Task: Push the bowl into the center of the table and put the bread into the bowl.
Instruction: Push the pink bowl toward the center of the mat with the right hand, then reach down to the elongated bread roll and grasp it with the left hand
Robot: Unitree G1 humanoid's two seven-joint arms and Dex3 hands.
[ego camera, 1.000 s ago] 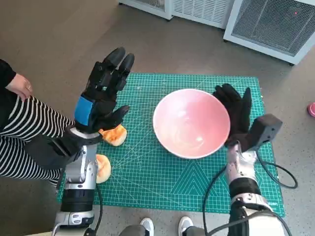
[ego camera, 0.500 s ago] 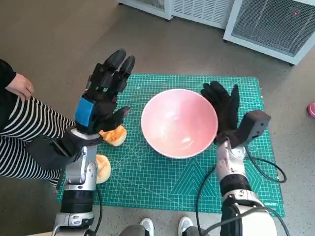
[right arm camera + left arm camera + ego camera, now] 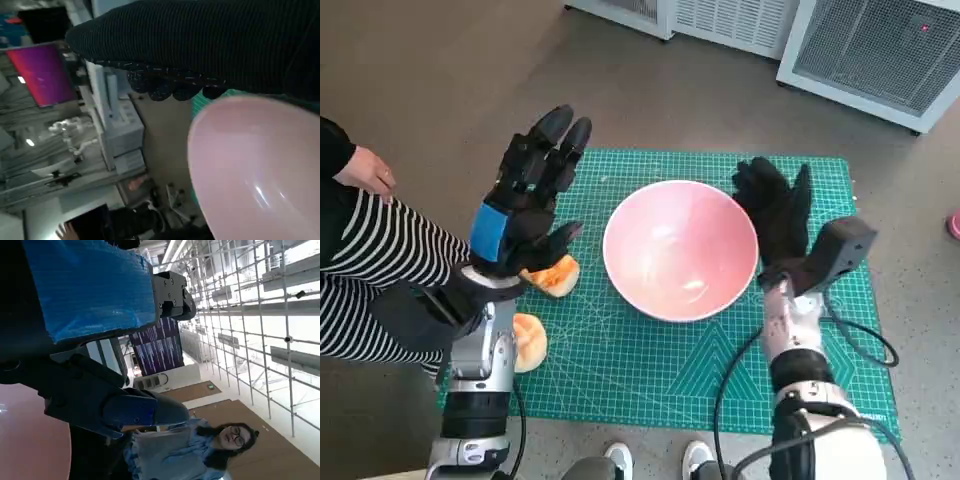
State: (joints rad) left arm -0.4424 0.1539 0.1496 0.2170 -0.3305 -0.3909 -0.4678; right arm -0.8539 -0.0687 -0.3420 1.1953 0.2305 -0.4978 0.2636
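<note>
Blue-taped left robot hand [image 3: 95, 355] empty, fingers apart; person [image 3: 190, 450] beyond; pink bowl [image 3: 30, 440] at edge.

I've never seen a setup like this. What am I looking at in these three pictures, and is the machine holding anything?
A humanoid robot stands at a small table covered by a green cutting mat. The big picture looks down from its head; the other two come from cameras behind each wrist. The left robot hand, black with blue tape, is raised with fingers spread, holding nothing. The gloved right robot hand rests against the pink bowl, gripping nothing. Two bread pieces lie on the mat near the left arm. A person in striped trousers sits nearby.
</note>
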